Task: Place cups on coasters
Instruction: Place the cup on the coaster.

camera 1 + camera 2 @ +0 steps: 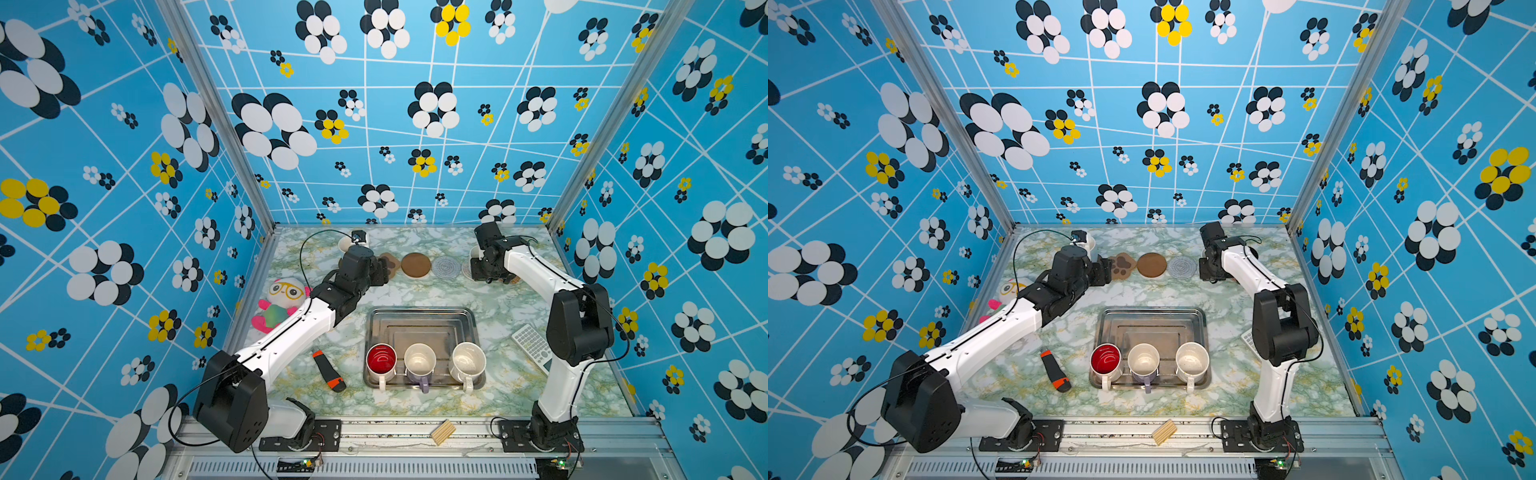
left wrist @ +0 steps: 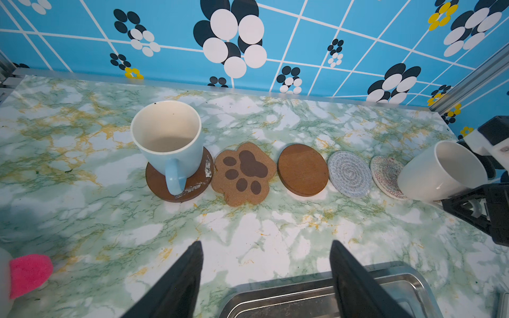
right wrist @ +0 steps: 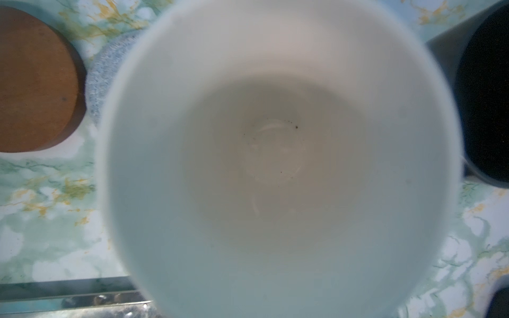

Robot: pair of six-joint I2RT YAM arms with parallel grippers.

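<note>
The left jaws are spread, empty, light blue cup (image 2: 168, 137) ahead; tilted cream-white cup (image 2: 440, 170) is gripped by right jaws.

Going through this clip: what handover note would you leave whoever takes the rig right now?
Left gripper: open, empty, between the tray and the coaster row.
Right gripper: shut on a cream-white mug, tilted at the whitish woven coaster, not set down.
Done: light blue mug stands on a dark brown disc.
Black mug beside the held mug; its base is hidden.
Left: red-inside mug, lavender mug, second cream-white mug, all in the tray; paw coaster, second brown disc, grey woven coaster are free.
</note>
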